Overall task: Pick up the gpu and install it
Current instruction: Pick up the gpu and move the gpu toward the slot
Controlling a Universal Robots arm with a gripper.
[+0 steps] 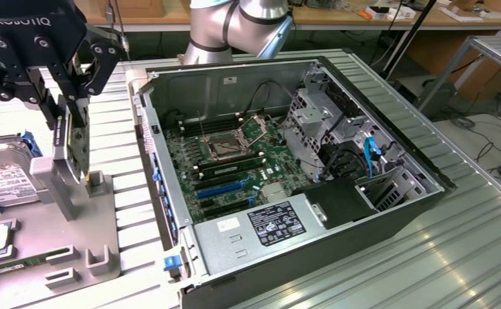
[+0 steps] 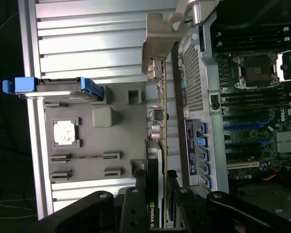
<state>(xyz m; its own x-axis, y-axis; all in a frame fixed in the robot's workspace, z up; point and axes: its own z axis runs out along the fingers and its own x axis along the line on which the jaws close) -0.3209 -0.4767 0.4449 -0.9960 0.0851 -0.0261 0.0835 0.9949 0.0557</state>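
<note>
Gpu (image 1: 72, 145) hangs edge-on, clamped in the pincer (image 1: 68, 106), fan side hidden, beside the open case (image 1: 337, 257).

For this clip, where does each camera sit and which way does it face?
Exterior view: raised beside the slatted metal table, looking down into the open black computer case; the silver arm tube and black gripper show.
Wrist view: on the wrist, looking along the gripper at the green gpu card with black cooler, clamped on edge.
Shared: gripper, gpu card, case, and the grey parts tray.
</note>
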